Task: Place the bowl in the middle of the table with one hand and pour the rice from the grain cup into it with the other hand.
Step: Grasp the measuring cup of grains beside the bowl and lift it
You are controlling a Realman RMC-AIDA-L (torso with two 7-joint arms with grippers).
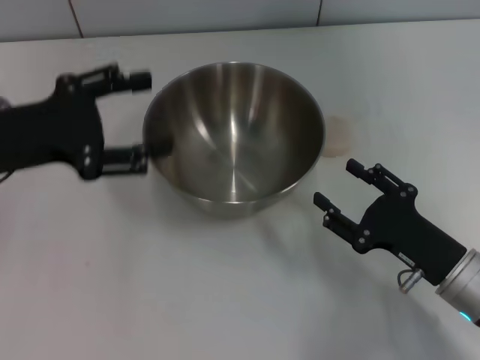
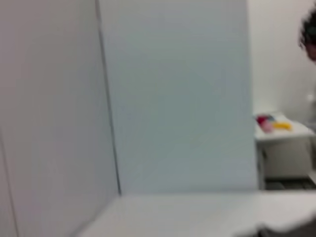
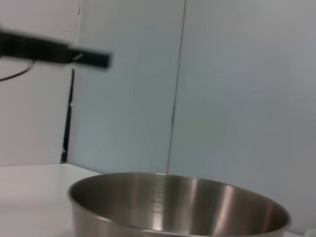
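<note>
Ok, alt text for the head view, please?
A large empty steel bowl sits on the white table. The open left gripper is at its left rim; the open right gripper hovers beside its right side, holding nothing.

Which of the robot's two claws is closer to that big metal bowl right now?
The left. The left gripper is open right beside the bowl, its fingertips almost at the rim. The right gripper, also open, sits off the bowl's other side, a clear gap away.
</note>
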